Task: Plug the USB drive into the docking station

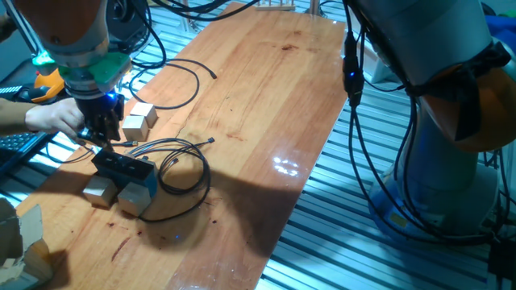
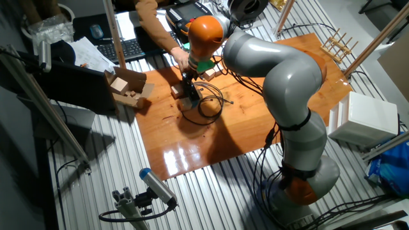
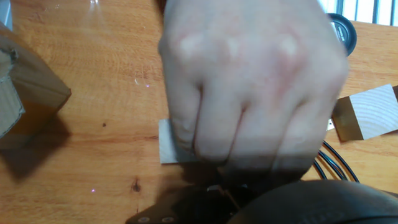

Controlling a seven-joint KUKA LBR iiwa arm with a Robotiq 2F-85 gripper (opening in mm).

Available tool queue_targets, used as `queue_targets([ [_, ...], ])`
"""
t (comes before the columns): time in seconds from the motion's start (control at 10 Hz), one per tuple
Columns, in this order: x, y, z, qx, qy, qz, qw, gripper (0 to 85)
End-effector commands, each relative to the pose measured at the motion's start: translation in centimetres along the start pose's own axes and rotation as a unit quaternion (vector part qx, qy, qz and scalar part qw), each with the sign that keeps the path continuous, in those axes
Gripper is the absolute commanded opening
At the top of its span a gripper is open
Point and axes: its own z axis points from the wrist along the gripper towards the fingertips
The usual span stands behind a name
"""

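Claw (image 1: 98, 129) hangs low over the near-left end of the table (image 1: 266, 97), directly above the docking station (image 1: 122, 167); its fingers are partly parted, but whether they are clamped on anything cannot be told, since a person's hand (image 3: 249, 81) fills the hand view and reaches in beside the claw in the fixed view. The USB drive can just be made out at the fingertips, beside the person's hand. Docking station lies just below the claw, propped against pale wooden blocks (image 1: 129, 196) in front of it; its thin black cables (image 1: 181, 165) loop off to one side; further blocks (image 1: 139, 121) sit behind the claw. Judgement: the station looks light and rigid, liable to slide under insertion force, so the blocks matter as a backstop; the drive is small, stiff and smooth, best pinched across its flat sides near the tail, leaving the plug end free.
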Motion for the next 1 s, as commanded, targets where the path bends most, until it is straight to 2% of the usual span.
queue_targets([
  [0.0,-0.04,0.0,0.06,0.0,-0.001,-0.001,1.0,34.0],
  [0.1,-0.11,-0.06,0.19,-0.002,-0.003,-0.008,1.0,17.0],
  [0.6,-0.08,0.0,0.25,-0.007,-0.005,-0.014,0.9999,17.0],
  [0.7,-0.09,0.0,0.29,-0.01,-0.006,-0.019,0.9998,0.0],
  [0.9,-0.04,0.07,0.29,-0.01,-0.003,-0.028,0.9995,0.0],
])
